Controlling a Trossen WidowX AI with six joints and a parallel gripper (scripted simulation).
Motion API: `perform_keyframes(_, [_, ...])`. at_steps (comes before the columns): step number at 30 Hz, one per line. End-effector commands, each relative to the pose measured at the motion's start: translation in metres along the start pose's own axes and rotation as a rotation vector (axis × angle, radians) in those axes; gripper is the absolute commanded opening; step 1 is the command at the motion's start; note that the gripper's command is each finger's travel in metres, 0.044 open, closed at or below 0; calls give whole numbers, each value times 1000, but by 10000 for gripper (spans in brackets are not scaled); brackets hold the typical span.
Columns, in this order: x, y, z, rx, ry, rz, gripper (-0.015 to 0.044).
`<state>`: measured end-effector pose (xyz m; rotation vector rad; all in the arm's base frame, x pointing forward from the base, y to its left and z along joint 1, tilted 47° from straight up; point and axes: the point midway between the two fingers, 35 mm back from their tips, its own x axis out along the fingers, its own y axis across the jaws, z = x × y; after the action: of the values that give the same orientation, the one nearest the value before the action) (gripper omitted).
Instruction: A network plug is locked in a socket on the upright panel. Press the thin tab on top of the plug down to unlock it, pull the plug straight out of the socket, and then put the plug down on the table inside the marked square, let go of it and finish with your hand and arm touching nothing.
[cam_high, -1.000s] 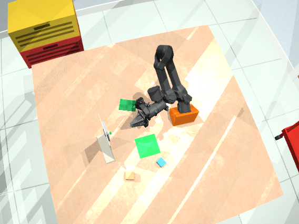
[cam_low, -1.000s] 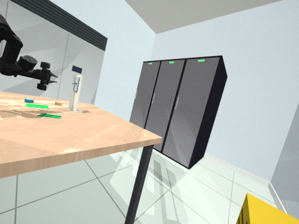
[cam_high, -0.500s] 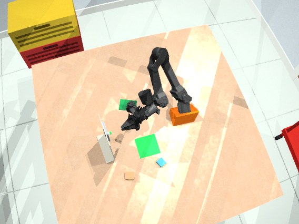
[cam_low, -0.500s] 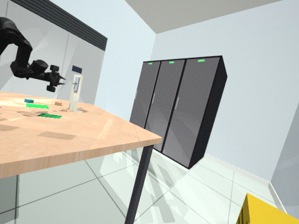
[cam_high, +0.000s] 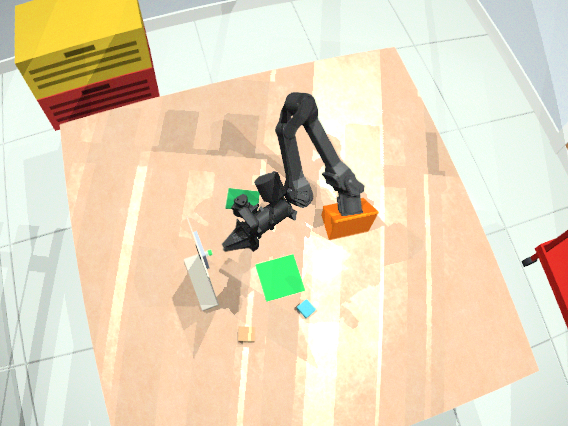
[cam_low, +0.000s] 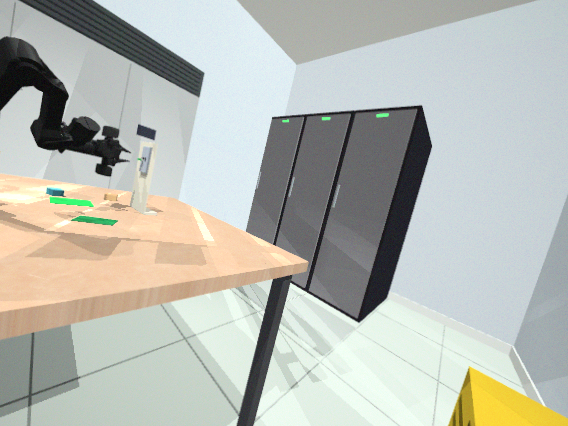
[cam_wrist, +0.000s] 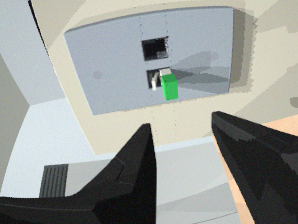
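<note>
The green-ended plug (cam_high: 210, 253) (cam_low: 140, 159) (cam_wrist: 170, 87) sits in the lower of two sockets on a blue-grey plate (cam_wrist: 117, 60), with a thin whitish tab (cam_wrist: 154, 80) at its left in the wrist view. The plate is on the upright beige panel (cam_high: 201, 285) (cam_low: 140, 192). My gripper (cam_high: 224, 247) (cam_low: 129, 156) (cam_wrist: 182, 125) is partly open and empty. It points at the panel with a small gap before the plug, which appears above and between the fingertips in the wrist view. A bright green square (cam_high: 280, 277) (cam_low: 72, 202) lies flat on the table.
A darker green patch (cam_high: 235, 198) (cam_low: 95, 220) lies partly under the arm in the top view. A blue block (cam_high: 306, 308) (cam_low: 55, 191) and a tan block (cam_high: 246, 334) (cam_low: 111, 197) stand near the bright square. The arm's base stands on an orange block (cam_high: 350, 225).
</note>
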<state>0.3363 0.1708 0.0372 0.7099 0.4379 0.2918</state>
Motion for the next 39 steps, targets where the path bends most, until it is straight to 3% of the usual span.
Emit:
perform_keyframes(1, [9, 2, 2, -3, -1, 7, 156])
perform_keyframes(28, [42, 2, 12, -4, -2, 8, 156])
perform_keyframes(39, [42, 2, 12, -4, -2, 8, 83])
